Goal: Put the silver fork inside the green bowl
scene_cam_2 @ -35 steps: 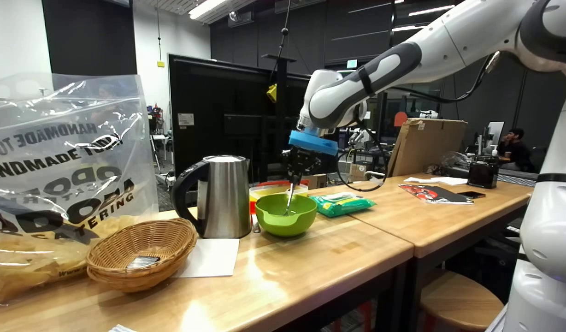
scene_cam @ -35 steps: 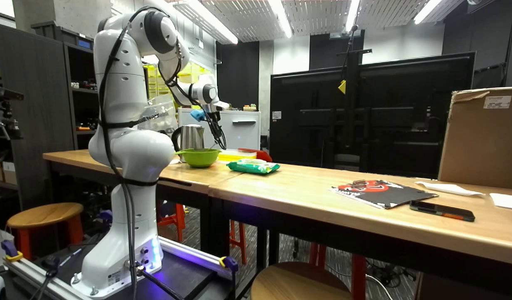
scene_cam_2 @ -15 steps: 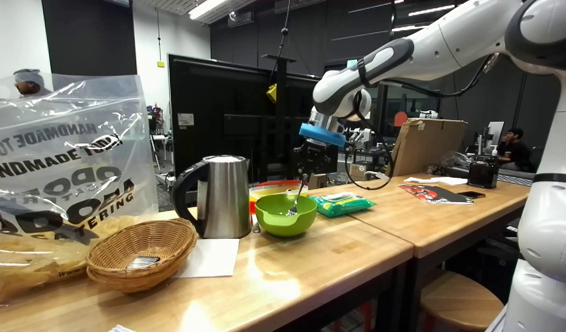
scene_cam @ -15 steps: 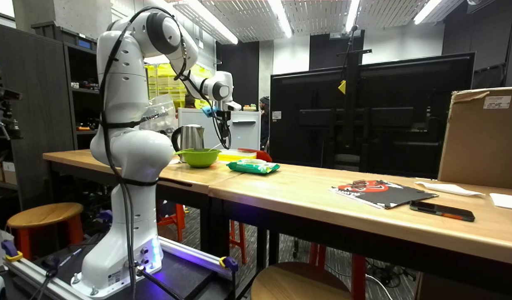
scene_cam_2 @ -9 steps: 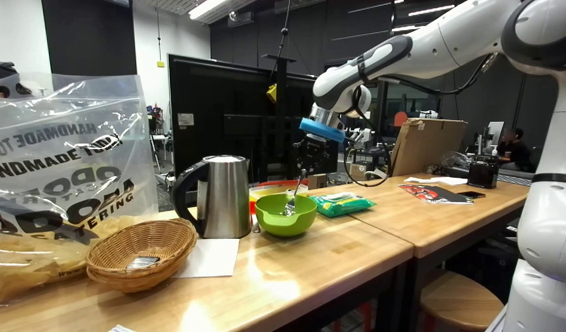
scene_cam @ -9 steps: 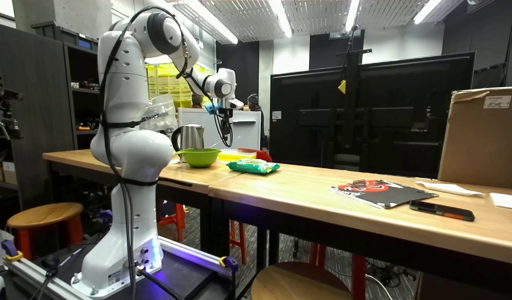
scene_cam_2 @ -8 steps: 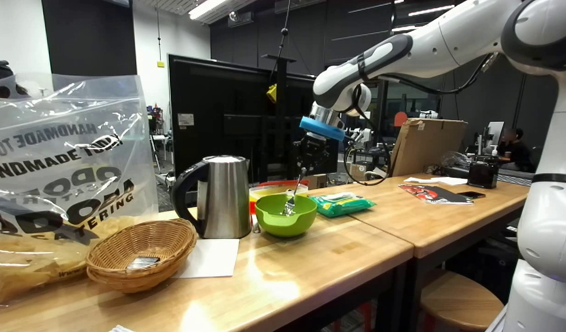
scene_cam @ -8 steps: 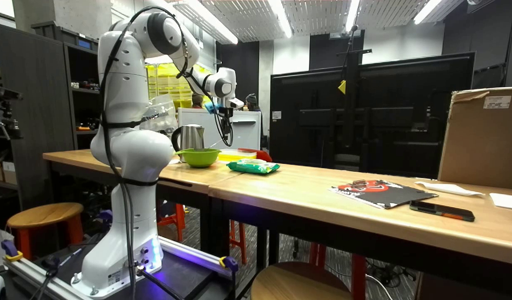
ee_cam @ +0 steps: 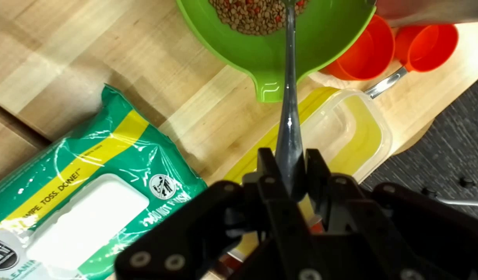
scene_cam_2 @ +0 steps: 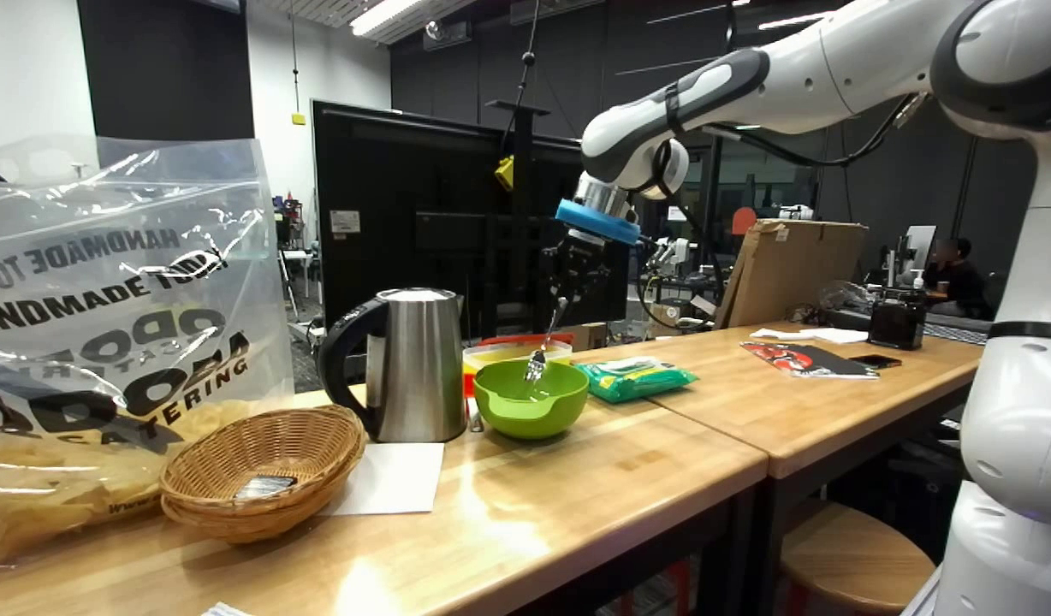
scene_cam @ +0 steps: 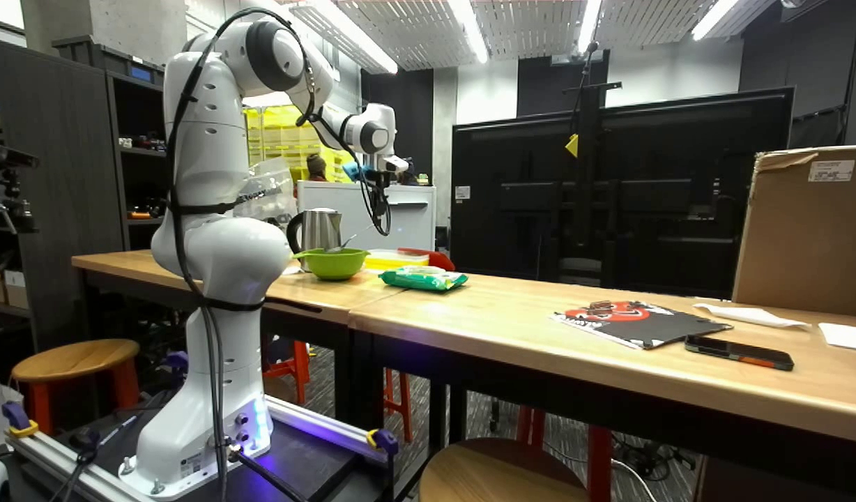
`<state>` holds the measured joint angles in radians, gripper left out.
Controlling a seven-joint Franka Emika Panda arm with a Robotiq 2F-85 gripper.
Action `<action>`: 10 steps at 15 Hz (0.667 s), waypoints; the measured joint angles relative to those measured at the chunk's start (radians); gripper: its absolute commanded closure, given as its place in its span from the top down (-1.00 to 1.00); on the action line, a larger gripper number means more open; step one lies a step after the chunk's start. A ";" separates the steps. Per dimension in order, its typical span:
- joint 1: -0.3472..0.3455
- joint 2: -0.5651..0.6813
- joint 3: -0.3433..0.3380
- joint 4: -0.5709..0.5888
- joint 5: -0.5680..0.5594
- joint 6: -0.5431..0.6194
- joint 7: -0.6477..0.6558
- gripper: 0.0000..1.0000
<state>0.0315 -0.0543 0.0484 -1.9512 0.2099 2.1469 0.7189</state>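
Both the silver fork point(ee_cam: 289, 112) and the claw point(ee_cam: 289, 163) have gone up a little. Now the fork hangs tilted, prongs over the green bowl point(scene_cam_2: 530, 419), near the middle of an exterior view. Low in the wrist view, the claw pinches the fork's handle. I think putting the fork in is the step now. Next, the claw should bring it down, then gently let go.

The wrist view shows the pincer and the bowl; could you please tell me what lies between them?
In the wrist view, the fork, held in the pincer, extends over the bowl; behind the fork appear the yellow box and tabletop.
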 measured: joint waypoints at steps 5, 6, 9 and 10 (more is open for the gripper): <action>0.003 -0.002 0.002 0.036 -0.006 -0.033 0.001 -0.89; 0.005 -0.004 0.004 0.042 -0.010 -0.037 0.001 -0.89; 0.011 -0.010 0.012 0.051 -0.037 -0.043 0.008 -0.89; 0.014 -0.014 0.016 0.051 -0.053 -0.044 0.016 -0.89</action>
<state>0.0452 -0.0680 0.0643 -1.8999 0.1566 2.1031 0.7348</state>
